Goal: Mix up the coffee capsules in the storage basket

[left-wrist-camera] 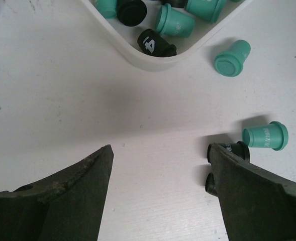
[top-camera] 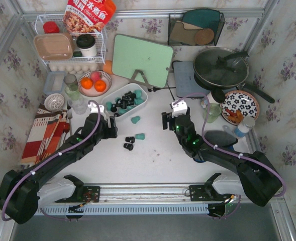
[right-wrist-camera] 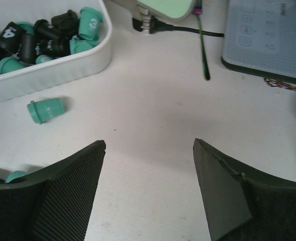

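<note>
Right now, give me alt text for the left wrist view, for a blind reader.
The open left hand hovers over a white table, short of a white plastic basket corner holding teal and black capsules; two teal capsules lie loose at right.

Coffee capsules [left-wrist-camera: 174, 23]: teal-green and black, mixed (one black bears white "4"). Storage basket [right-wrist-camera: 62, 70]: plain white. Table [top-camera: 158, 150]: white. Cutting board [top-camera: 141, 60]: mint green. Plate [top-camera: 244, 101]: white, black flower print. Cloth [top-camera: 42, 133]: red, cream, brown stripes. Wallpaper [top-camera: 283, 60]: pale, purple floral sprigs. Oranges [top-camera: 93, 84]: bright orange.
</note>
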